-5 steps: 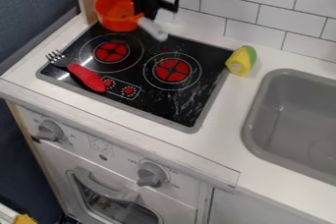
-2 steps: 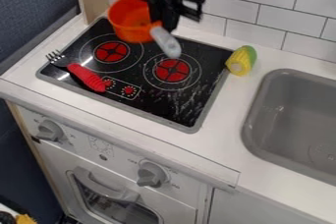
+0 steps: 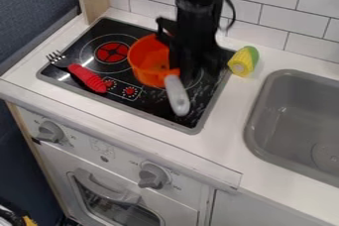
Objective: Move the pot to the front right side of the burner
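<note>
Cam view. Gripper, black two-finger (image 3: 187, 75), hangs at R wall of the orange round toy pot w/ pale grey handle (image 3: 149, 61), close to where handle joins. Reads as clamped on pot wall; contact itself partly hidden by the arm (image 3: 197, 22). Pot is over mid cooktop, black glass w/ grey trim (image 3: 149, 105), btwn L burner, red w/ thin white ring (image 3: 112, 52), and R burner, mostly covered. Handle points near & slightly R, its tip over the near part of cooktop. Base hidden, so can't tell if pot is down or just above glass.

Step in hand, my read: carry pot to near R of cooktop, set down. Needs a bit more travel R & near. Keep base level, pot low, go slow: a one-sided wall hold could let it swing or tip. Watch handle tip, it leads; may overhang the trim or land on it & prop the pot. Turning handle a touch would help if room's short. Don't stray far R: yellow-green toy corn (image 3: 244, 62) sits just off cooktop edge. Red-handled toy fork (image 3: 87, 78) on L is out of the way. Lower till base sits flat, then ease grip open & lift straight up, so rim isn't dragged.
</note>
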Available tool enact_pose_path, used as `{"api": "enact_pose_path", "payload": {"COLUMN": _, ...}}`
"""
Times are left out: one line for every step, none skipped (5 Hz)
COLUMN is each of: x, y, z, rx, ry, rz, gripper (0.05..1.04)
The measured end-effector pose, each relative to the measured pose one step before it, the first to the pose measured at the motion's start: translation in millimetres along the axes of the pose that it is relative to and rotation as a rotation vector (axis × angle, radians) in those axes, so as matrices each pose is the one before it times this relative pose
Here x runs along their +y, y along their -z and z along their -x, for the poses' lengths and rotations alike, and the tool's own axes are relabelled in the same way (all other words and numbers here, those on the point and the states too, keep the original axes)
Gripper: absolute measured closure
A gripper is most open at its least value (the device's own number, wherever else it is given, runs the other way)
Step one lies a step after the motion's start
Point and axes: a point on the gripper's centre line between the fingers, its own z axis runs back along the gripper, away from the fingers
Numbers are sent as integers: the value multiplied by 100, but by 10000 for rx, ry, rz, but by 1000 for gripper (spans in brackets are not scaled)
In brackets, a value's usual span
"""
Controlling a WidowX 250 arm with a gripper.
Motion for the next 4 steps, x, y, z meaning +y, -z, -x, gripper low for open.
{"api": "enact_pose_path", "payload": {"x": -656, "y": 1094, "z": 628, "rx": 84, "ry": 423, "rz": 52, "gripper": 992}}
{"api": "enact_pose_path", "payload": {"x": -626, "y": 1575, "z": 235, "rx": 241, "ry": 301, "rz": 192, "gripper": 992}}
{"api": "enact_pose_path", "payload": {"x": -369, "y": 1068, "z": -57, "rx": 199, "ry": 181, "rz": 45, "gripper": 992}}
{"api": "enact_pose_path", "payload": {"x": -311, "y": 739, "z": -107, "rx": 202, "ry": 214, "rz": 35, "gripper": 959}}
